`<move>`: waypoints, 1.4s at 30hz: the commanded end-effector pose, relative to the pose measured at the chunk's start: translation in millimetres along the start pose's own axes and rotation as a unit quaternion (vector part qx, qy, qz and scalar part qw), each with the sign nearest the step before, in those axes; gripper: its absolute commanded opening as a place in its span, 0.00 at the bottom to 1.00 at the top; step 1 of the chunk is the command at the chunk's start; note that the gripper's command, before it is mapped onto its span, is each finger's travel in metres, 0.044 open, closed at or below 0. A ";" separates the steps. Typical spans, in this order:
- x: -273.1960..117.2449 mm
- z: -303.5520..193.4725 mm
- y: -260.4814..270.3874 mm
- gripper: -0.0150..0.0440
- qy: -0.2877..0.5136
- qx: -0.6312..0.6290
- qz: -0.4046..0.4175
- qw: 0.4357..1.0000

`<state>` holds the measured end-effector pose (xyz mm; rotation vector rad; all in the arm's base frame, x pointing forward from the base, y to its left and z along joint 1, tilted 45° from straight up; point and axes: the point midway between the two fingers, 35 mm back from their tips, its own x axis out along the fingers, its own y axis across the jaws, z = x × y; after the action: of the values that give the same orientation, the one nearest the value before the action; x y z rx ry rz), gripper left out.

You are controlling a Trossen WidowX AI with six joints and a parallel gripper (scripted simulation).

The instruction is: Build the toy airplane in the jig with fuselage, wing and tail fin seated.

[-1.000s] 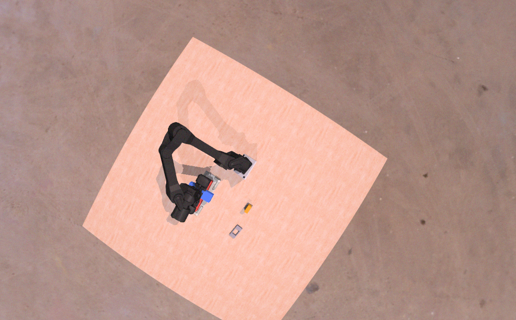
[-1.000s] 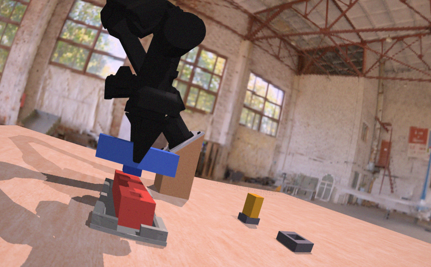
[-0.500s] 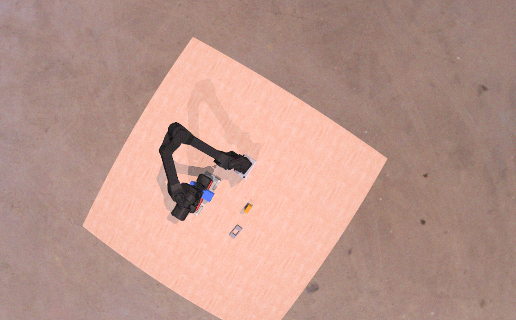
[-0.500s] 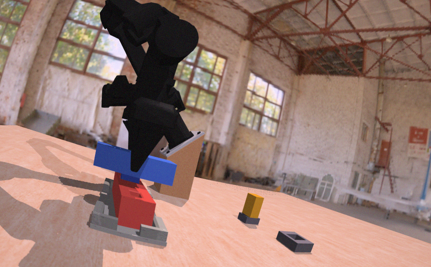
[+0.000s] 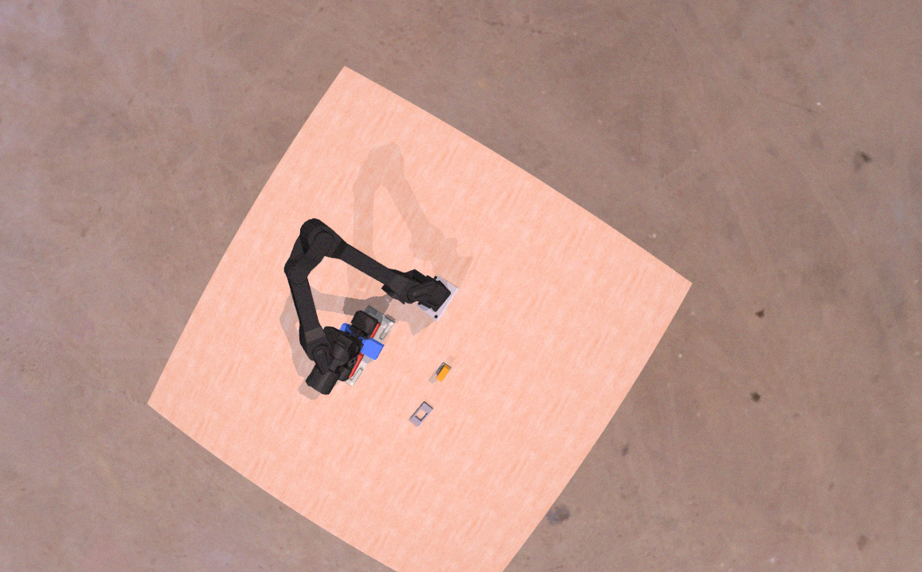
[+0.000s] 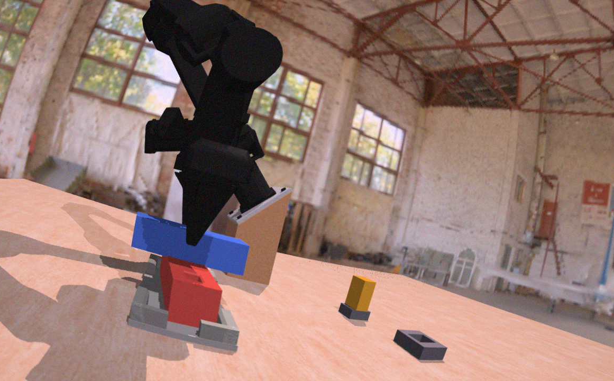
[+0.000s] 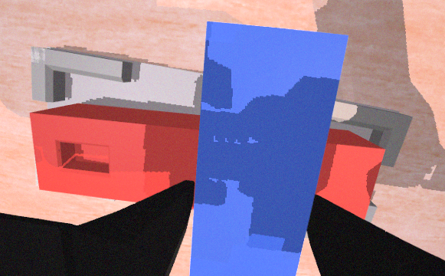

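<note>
The blue wing [image 5: 372,347] [image 6: 226,253] [image 7: 272,57] lies crosswise on top of the red fuselage [image 5: 356,365] [image 6: 193,303] [image 7: 92,130]; its tab is hidden. The fuselage stands between the walls of the grey cradle [image 6: 219,334] [image 7: 88,61], and its tail socket shows uncovered. My gripper [image 6: 196,240] [image 7: 249,197] is slightly open around the wing's middle, with a narrow gap beside the left finger in the wrist view. The orange tail fin [image 5: 443,372] [image 6: 360,293] stands upright in a small dark holder [image 6: 354,311], away from the cradle.
An empty dark holder [image 5: 426,406] [image 6: 429,351] lies near the tail fin's holder. The arm's brown base block [image 6: 261,241] stands behind the cradle in the exterior view. The arm covers part of the cradle in the top view.
</note>
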<state>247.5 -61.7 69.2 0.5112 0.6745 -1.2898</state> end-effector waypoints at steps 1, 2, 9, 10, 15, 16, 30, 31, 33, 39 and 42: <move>-0.3 0.0 0.1 0.83 0.000 0.001 0.000 1.000; -0.3 0.0 0.1 0.88 0.000 0.001 0.000 1.000; -0.3 0.0 0.1 1.00 0.000 0.001 0.000 1.000; -0.3 0.0 0.1 1.00 0.000 0.001 0.000 1.000; -20.2 -1.7 3.0 1.00 0.003 0.000 0.001 1.000; -35.0 -2.4 3.9 1.00 0.004 -0.001 0.001 1.000; -86.0 -1.8 2.2 1.00 0.000 -0.068 0.001 0.998; -85.6 -1.8 2.2 1.00 0.000 -0.115 0.001 0.993; -85.0 -1.7 2.3 1.00 0.000 -0.207 0.001 0.978; -83.1 -1.6 2.7 1.00 0.000 -0.470 0.001 0.883; -82.1 -1.5 2.9 1.00 -0.001 -0.589 0.000 0.808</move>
<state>238.2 -2.1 127.6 -0.0318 1.0391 -0.9889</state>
